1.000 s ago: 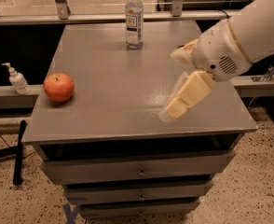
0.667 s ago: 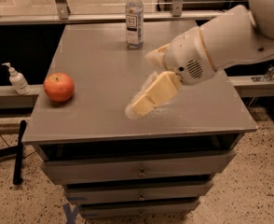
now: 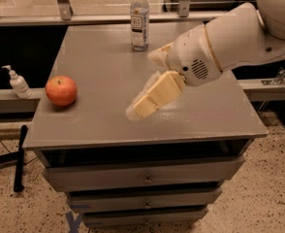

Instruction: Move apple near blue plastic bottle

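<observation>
The tool (image 3: pixel 143 85) is hovering over the middle of the bench (image 3: pixel 99 47), its two cream fingers standing apart and gripping nothing. Over the last second it has been sweeping from the right of the frame toward the left and is now closing on the apple (image 3: pixel 61 90). The apple is sitting untouched near the bench's left edge. The blue plastic bottle (image 3: pixel 139 18) is standing upright at top centre, well apart from the apple. The reach looks to be under way, with the grasp and the carry toward the bottle still waiting. A white pump dispenser (image 3: pixel 18 82) is standing off the bench at far left.
</observation>
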Robot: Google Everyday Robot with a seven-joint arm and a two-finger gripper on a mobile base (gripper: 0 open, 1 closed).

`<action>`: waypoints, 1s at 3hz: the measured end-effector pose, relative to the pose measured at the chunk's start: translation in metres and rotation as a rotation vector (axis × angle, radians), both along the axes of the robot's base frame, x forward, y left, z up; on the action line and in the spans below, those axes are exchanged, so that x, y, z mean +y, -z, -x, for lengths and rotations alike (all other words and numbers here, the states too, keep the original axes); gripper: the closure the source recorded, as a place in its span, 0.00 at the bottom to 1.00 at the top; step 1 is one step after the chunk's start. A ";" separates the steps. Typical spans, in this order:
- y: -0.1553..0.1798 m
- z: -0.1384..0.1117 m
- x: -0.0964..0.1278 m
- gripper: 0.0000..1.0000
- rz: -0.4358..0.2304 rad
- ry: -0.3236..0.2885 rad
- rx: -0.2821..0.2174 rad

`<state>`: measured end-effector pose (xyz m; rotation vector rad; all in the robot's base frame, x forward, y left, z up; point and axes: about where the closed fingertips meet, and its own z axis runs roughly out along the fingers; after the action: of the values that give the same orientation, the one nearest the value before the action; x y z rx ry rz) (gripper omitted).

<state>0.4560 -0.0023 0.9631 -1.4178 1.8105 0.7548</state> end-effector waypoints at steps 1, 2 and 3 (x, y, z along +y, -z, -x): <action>0.001 -0.003 -0.002 0.00 -0.020 0.016 -0.029; 0.022 -0.017 0.017 0.00 -0.104 0.009 -0.062; 0.038 -0.051 0.051 0.00 -0.218 0.006 -0.141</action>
<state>0.5074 0.0486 0.9254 -1.2892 1.5730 0.8021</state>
